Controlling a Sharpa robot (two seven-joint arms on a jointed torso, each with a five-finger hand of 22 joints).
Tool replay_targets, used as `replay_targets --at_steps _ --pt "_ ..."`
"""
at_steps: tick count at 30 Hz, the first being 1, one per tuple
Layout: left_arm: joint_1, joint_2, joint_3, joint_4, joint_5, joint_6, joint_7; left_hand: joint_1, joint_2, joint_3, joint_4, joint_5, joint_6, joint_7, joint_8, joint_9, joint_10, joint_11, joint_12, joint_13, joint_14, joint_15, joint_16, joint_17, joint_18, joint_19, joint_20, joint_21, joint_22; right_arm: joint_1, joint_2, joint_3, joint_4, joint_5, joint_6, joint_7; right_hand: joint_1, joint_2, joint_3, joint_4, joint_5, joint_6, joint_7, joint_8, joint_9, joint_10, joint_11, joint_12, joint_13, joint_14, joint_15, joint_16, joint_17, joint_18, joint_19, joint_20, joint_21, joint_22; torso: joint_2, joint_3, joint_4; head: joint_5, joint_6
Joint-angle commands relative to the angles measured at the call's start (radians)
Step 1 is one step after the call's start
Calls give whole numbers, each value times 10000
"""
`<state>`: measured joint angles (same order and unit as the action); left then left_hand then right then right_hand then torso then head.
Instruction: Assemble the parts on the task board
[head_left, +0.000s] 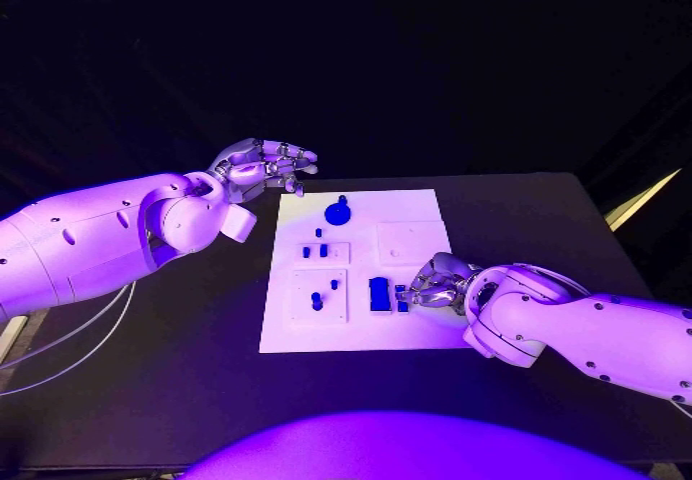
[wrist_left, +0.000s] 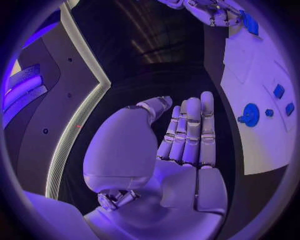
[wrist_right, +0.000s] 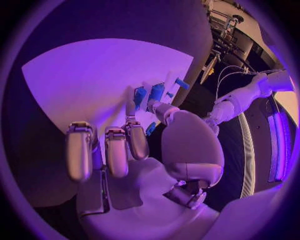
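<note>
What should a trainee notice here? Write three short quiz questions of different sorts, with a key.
1. True or false: the left hand holds something.
2. Which hand is low over the board? A: the left hand. B: the right hand.
3. Fill in: the round blue part lies near the board's ____ edge, seen from the robot.
Key: 1 false; 2 B; 3 far.

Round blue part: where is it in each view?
Head view: round blue part at the board's far end, near the left hand.
Left wrist view: on the board, beyond the fingertips.
Right wrist view: cannot pick it out.
Shared landmark: the white board.
</note>
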<state>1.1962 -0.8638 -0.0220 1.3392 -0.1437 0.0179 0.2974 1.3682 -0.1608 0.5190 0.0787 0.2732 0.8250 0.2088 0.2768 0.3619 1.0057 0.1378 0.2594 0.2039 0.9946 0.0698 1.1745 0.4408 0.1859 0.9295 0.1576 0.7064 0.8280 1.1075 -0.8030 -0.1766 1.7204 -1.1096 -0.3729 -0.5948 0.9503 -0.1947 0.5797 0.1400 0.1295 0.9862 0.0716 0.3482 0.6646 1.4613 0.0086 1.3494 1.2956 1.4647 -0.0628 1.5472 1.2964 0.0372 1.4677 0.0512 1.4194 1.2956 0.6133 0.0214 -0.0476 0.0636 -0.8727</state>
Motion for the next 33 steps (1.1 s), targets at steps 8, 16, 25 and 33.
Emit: replay_targets --at_steps 8,16,25,33 --pt "4 25 6 6 10 30 9 -81 1 53 86 31 -132 21 254 155 -92 44 108 150 -61 -15 -116 36 -23 147 28 -165 -109 -10 -36 0 -1 -129 31 35 -266 -32 -34 232 -124 142 22 170 142 259 -103 236 1694 957 -38 -16 2268 -125 719 -118 166 2423 0 1 -4 -16 1" --pt "3 31 5 0 10 25 15 -81 1 53 86 31 -132 21 254 155 -92 44 108 150 -61 -15 -116 36 -23 147 28 -165 -109 -16 -107 0 -4 -300 302 126 422 -330 -214 -480 -81 145 14 182 191 256 -113 231 1696 959 -48 -11 2278 -126 716 -131 168 2423 1 9 -7 -13 1" --pt "0 50 5 -10 10 32 23 -81 1 53 86 31 -132 21 254 155 -92 44 108 150 -61 -15 -116 36 -23 147 28 -165 -109 -94 19 -1 -134 -445 380 115 549 -369 -328 -580 -227 153 11 185 200 263 -116 245 1705 961 -50 -7 2287 -129 720 -131 186 2428 8 12 3 -28 1" --pt "-2 33 4 -6 10 23 16 -81 1 53 86 31 -132 21 254 155 -92 44 108 150 -61 -15 -116 36 -23 147 28 -165 -109 -248 141 -2 -404 -630 336 37 563 -339 -339 -579 -254 168 7 192 203 258 -118 232 1698 960 -50 -8 2284 -129 720 -132 184 2427 18 12 9 1 1"
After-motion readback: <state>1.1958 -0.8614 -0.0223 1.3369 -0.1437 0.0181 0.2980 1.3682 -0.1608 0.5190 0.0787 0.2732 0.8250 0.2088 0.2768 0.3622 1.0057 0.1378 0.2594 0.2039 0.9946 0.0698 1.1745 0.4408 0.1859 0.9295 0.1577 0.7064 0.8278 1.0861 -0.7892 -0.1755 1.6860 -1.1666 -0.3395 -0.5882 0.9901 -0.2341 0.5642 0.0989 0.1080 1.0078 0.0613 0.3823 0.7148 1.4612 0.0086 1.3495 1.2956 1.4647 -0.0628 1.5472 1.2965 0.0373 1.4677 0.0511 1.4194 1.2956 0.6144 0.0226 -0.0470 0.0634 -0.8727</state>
